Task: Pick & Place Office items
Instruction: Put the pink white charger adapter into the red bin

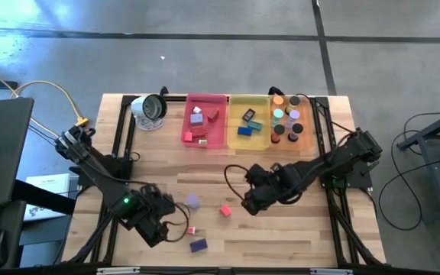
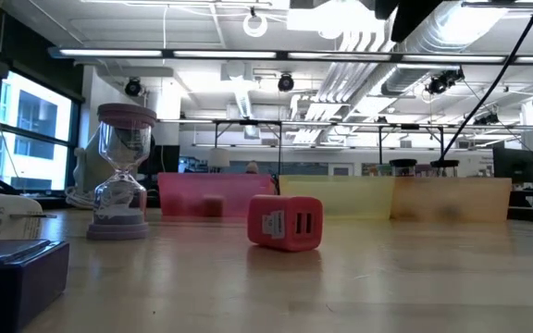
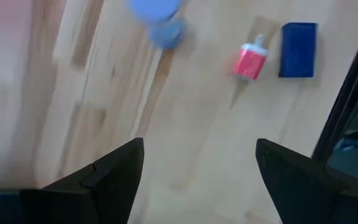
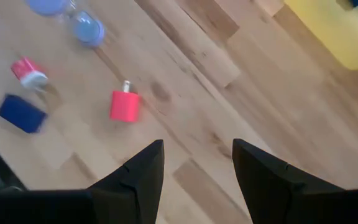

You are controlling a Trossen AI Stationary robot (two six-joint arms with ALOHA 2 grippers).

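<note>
Purple block [image 1: 198,244] lies lengthwise across the table; both grippers [image 1: 161,227] [image 1: 248,205] hover open, empty.

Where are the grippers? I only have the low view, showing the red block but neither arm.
Observer: The right gripper hangs open and empty above the table, beside the red block.
Operator: And the left?
Observer: The left gripper is open too, near the table's front edge, by a small red-and-white piece.
Operator: What's in the far tray?
Observer: The orange tray holds round discs, black and coloured.
</note>
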